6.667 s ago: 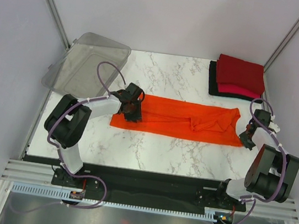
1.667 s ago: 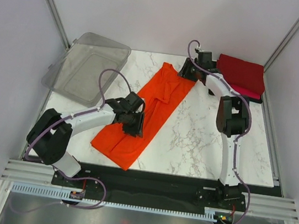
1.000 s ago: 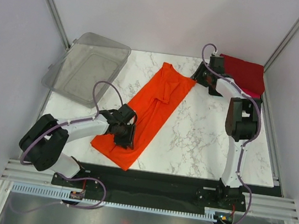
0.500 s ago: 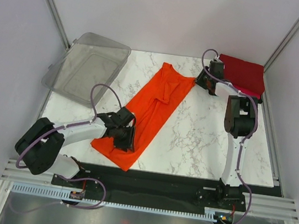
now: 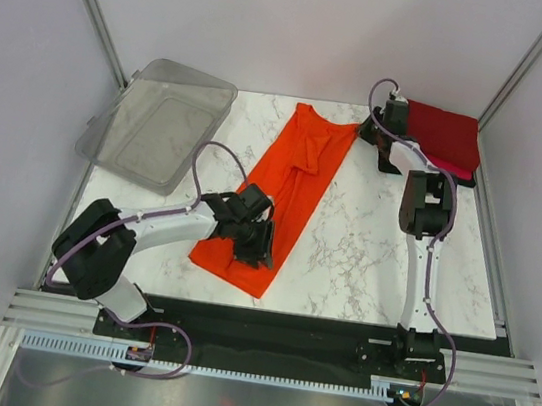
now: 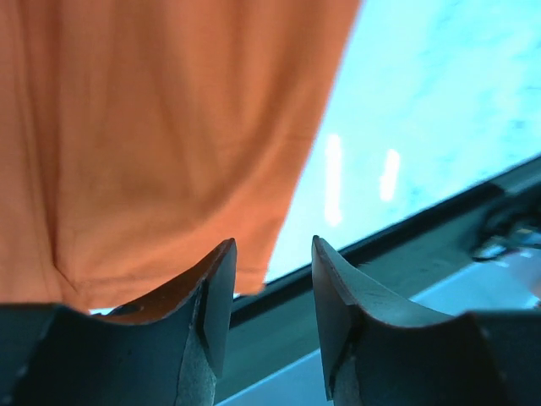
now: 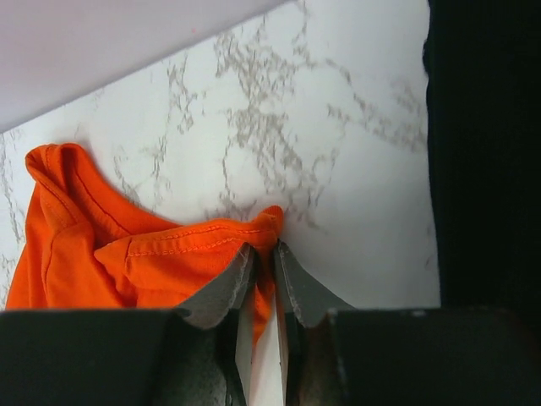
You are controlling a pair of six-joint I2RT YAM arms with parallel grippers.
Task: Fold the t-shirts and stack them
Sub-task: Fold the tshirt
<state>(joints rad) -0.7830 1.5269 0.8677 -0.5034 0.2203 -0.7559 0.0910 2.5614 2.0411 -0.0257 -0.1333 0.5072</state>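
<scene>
- Lying slantwise on the marble table [image 5: 366, 247], the orange t-shirt [image 5: 295, 176] runs from the far middle down to the near left, and its long side edges are fairly straight.
- The right gripper [image 7: 264, 252] has its fingers pinched nearly together on the shirt's far right corner. The stitched hem runs off to the left of the tips, and that corner lies near the black shirt [image 7: 482, 152].
- The left gripper [image 6: 270, 254] stands over the shirt's near end with its jaws apart and nothing between them. The cloth's side edge passes just beside the left fingertip. Marble and the table's dark front edge show through the gap.
- The folded stack sits in the far right corner, with the dark red shirt [image 5: 448, 132] on top and a pinkish-red shirt [image 5: 453, 168] showing beneath it.
- The clear bin [image 5: 156, 121] is at the far left, overhanging the table's side, well apart from the orange cloth.
- Bare marble lies between the shirt's right edge and the right arm [image 5: 421, 214], and also between shirt and bin.
</scene>
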